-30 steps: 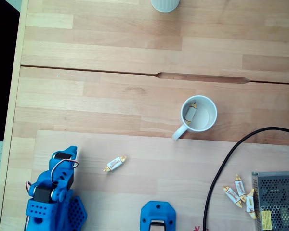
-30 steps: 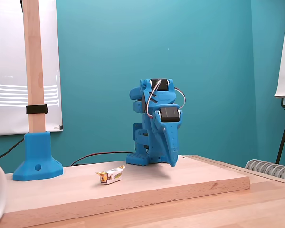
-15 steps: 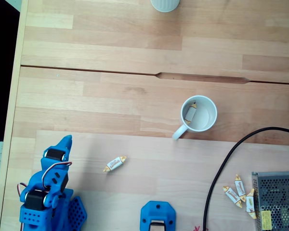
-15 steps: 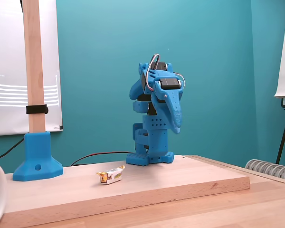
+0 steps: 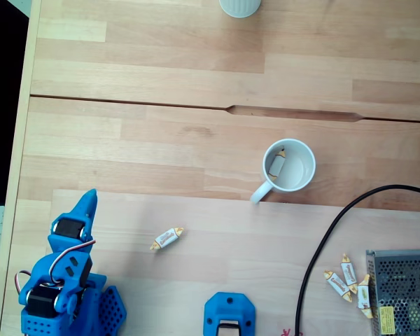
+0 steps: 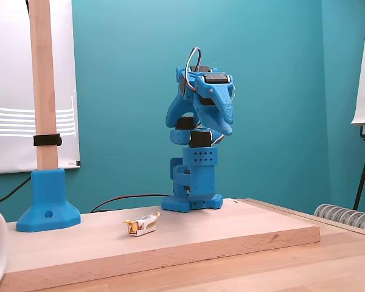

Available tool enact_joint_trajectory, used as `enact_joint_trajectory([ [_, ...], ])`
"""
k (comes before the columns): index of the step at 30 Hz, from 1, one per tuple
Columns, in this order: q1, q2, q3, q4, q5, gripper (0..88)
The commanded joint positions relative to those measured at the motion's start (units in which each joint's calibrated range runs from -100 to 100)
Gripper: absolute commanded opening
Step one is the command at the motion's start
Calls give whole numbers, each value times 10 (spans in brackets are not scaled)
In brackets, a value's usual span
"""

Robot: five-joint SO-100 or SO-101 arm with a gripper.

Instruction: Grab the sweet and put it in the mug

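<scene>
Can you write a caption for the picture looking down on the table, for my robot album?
Blue arm's gripper raised, one sweet waiting on the board, another in the mug.

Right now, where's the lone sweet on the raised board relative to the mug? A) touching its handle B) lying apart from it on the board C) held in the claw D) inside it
B: in a fixed view from above, the sweet lies flat on the raised board, clear of the mug and of the claw.
</scene>
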Motion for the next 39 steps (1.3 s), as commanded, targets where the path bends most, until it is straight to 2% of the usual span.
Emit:
enact_joint_trajectory([
  [1,-1,-5,-22,-7,-2,71],
  [13,6,-7,-35,-7,-2,71],
  [20,6,16,-171,-16,-2,71],
  [28,8,189,-213,-40,-2,71],
  [34,8,309,-219,-22,-4,71],
  [39,7,358,-257,9,-24,71],
])
